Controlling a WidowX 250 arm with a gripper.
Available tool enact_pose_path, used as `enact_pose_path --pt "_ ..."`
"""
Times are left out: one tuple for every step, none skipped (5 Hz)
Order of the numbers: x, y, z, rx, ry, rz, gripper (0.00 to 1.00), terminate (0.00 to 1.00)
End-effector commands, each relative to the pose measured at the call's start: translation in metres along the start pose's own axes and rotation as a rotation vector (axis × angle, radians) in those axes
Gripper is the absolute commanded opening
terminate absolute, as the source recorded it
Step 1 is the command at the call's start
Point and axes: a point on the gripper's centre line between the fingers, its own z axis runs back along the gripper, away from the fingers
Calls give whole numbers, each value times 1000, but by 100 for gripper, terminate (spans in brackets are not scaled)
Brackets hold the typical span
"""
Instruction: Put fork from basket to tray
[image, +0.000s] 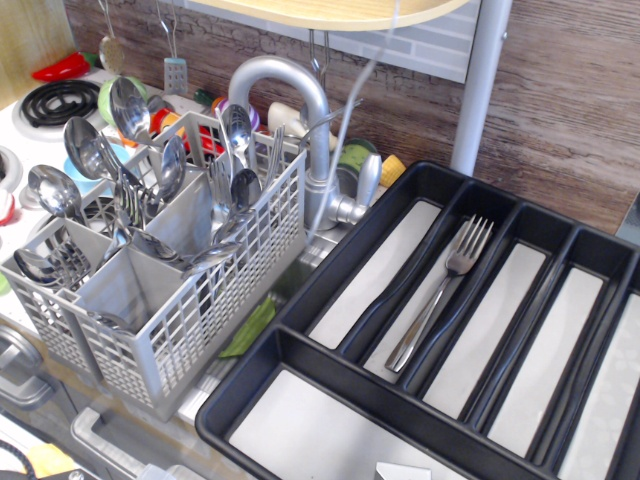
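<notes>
The light grey mesh basket (200, 300) stands at the left, holding several spoons and forks upright. The black tray (300, 350) lies at the right, with one steel fork (440, 290) lying in its second long compartment. Another fork (360, 105) hangs in the air as a thin blurred streak. It slants from the top edge down past the faucet, between basket and tray. The gripper is above the frame and out of view.
A grey faucet (300, 100) rises behind the basket. A stove burner (55, 100) and a red pepper (65, 67) are at the far left. A green item (248, 328) lies in the sink gap. A wooden shelf (350, 10) and a metal pole (480, 80) stand above the tray.
</notes>
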Motion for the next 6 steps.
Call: enact_pose_path --pt "-3 -3 -7 -136 -115 -60 0 0" --pt "-5 -5 -26 -266 -53 -28 0 0" --pt "-7 -11 -40 -304 -34 -41 0 0" --pt "-5 -11 -51 -306 -46 -76 0 0" --pt "-6 -14 -60 -247 -106 -130 0 0" --pt "-4 -13 -66 -224 -126 -164 0 0"
